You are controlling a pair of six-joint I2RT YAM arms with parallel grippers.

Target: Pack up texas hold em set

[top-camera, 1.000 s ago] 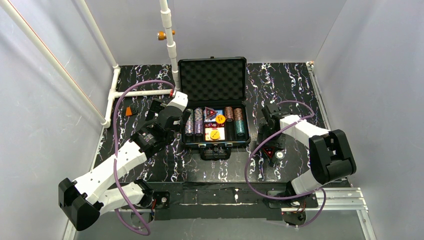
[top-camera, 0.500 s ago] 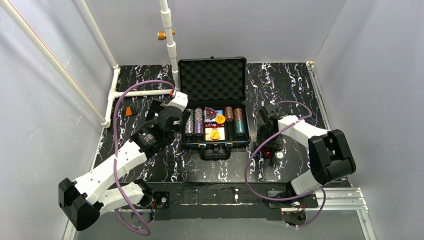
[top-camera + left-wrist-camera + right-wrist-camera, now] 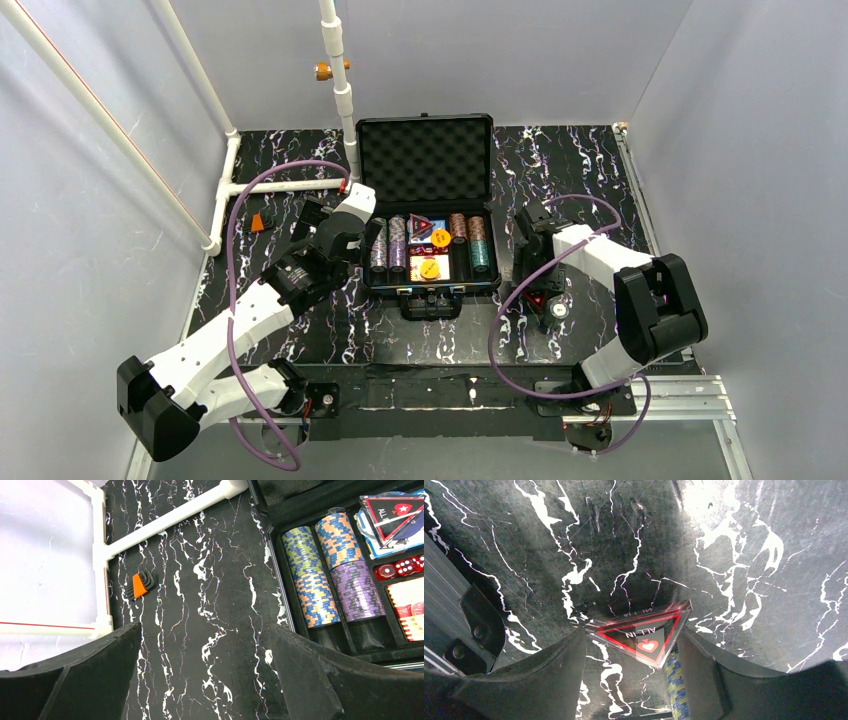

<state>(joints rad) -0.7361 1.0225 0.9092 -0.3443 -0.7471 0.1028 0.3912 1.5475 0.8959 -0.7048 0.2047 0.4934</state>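
Note:
The black hard case [image 3: 497, 268] lies open at the table's middle, its egg-crate foam lid [image 3: 425, 160] leaning back. It holds multicoloured chip rows [image 3: 388, 245], orange discs [image 3: 440, 238] and card decks. My left gripper [image 3: 335, 218] is open and empty over the table just left of the case; the chip rows [image 3: 325, 575] and red dice [image 3: 400, 569] show at the right of its view. My right gripper [image 3: 540, 290] is right of the case, closed on a clear red "ALL IN" triangle [image 3: 644, 632], with blue-and-yellow chips [image 3: 676, 680] beyond it.
A small orange block with black keys [image 3: 258, 222] lies at the far left, also in the left wrist view [image 3: 140, 586]. White pipes [image 3: 285, 185] run along the left and back. A clear disc [image 3: 559, 311] lies beside the right gripper. The case handle [image 3: 432, 305] sticks out toward me.
My right gripper has shifted slightly left with the triangle. The left arm and the case have not moved.

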